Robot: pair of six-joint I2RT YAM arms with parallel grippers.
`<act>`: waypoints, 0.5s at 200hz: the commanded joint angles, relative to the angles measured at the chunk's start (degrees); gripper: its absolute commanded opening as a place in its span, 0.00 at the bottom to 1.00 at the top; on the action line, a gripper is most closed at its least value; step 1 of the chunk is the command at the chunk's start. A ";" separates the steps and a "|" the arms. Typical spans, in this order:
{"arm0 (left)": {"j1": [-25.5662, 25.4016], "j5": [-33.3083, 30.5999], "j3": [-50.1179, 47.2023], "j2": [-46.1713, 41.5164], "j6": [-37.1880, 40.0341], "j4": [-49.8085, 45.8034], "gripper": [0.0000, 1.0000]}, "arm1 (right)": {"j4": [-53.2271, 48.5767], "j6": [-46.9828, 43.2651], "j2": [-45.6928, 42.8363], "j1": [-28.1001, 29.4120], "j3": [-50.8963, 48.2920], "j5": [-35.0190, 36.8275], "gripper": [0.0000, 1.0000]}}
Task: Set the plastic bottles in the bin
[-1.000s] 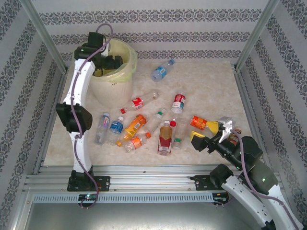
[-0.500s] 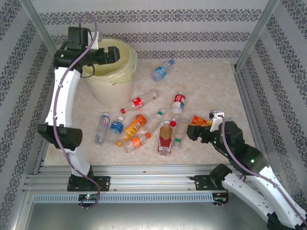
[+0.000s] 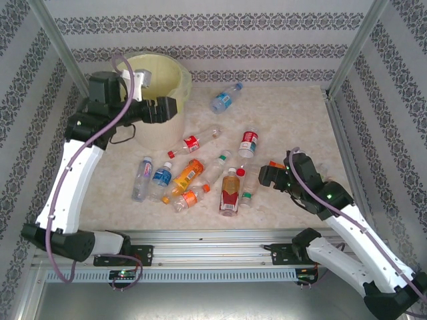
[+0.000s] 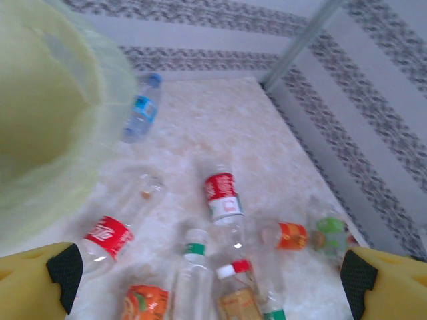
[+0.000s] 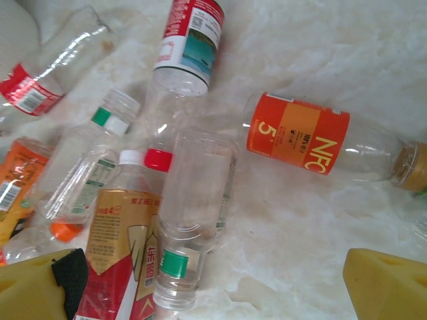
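Several plastic bottles lie scattered mid-table: a red-and-gold one (image 3: pixel 230 193), an orange one (image 3: pixel 188 173), a red-labelled clear one (image 3: pixel 193 142) and a blue-labelled one (image 3: pixel 225 99) farther back. The bin (image 3: pixel 175 70), white with a yellow liner, stands at the back left. My left gripper (image 3: pixel 163 109) hangs open beside the bin's front wall; in the left wrist view the left gripper (image 4: pixel 210 280) is empty above the bottles. My right gripper (image 3: pixel 267 177) is open at the cluster's right edge. In the right wrist view the right gripper (image 5: pixel 213 280) straddles a clear green-banded bottle (image 5: pixel 193 213) without touching it, and an orange NFC bottle (image 5: pixel 300 140) lies beyond.
Patterned walls and metal posts (image 3: pixel 350 50) enclose the marble table. A metal rail (image 3: pixel 213 243) runs along the near edge. Bare tabletop (image 3: pixel 293 113) lies at the back right.
My left arm has drawn back from over the bin and risen, its gripper now in front of the bin. My right gripper has moved down toward the bottles.
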 commanded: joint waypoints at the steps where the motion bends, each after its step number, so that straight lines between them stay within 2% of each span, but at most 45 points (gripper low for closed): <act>1: -3.40 3.31 -4.94 -3.95 -0.13 6.25 1.00 | -1.52 0.60 0.07 0.01 0.05 -1.89 0.98; 30: -8.74 5.31 -11.90 -7.52 0.82 11.21 1.00 | -1.38 2.04 1.71 0.50 -1.40 -2.74 0.98; 68: -13.02 13.40 -20.73 -9.77 2.28 18.39 1.00 | 0.58 4.58 4.97 0.96 -3.92 -4.59 0.96; 100: -13.90 17.07 -27.99 -10.99 -1.72 27.04 1.00 | 6.49 8.62 5.74 1.97 -7.49 -4.77 0.84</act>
